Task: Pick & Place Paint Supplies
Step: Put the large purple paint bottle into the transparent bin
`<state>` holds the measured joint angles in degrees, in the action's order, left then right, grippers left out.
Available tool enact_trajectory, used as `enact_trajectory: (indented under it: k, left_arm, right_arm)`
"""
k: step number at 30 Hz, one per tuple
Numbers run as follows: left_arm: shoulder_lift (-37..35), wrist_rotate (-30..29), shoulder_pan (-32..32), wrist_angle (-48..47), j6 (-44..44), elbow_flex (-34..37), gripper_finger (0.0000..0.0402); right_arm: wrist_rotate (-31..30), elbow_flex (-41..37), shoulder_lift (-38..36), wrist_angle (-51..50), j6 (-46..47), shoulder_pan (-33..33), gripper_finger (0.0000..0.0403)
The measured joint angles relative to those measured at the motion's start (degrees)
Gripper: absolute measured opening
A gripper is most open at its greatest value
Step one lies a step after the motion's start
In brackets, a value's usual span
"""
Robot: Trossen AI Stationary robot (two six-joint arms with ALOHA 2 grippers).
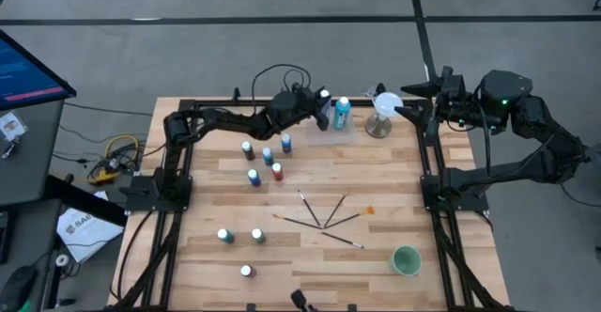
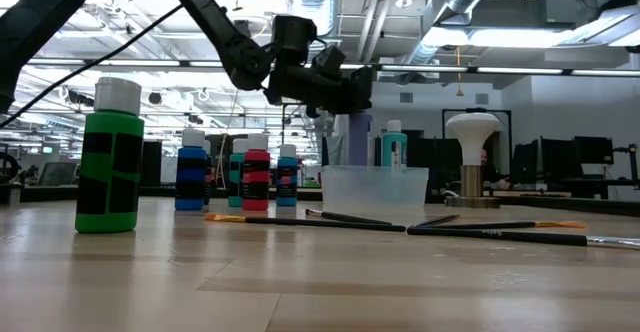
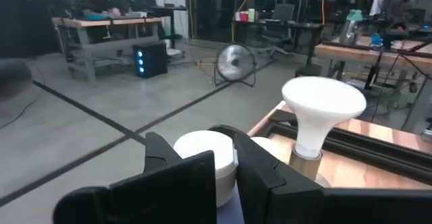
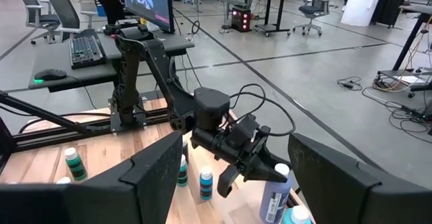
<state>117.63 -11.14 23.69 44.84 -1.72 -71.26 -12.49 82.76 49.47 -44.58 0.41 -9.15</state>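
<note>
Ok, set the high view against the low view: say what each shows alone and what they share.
Only the high view shows the right gripper, open at the table's far right edge, the green cup and two of the three bottles standing near the front edge. Only the low view shows the room's ceiling pipes and the clear tub's side. Both show the left gripper shut beside a tall bottle above the tub, the teal bottle, the white-topped stand and the brushes.
</note>
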Motion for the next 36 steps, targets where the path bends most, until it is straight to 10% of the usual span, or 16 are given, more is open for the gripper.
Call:
enact_trajectory:
  k: [36]
  left_arm:
    - [7.71,-6.18,-2.91,11.47,1.46,-0.02,0.0000]
  right_arm:
    - [0.62,-0.02,0.00,-1.92,-3.44,2.05,0.0265]
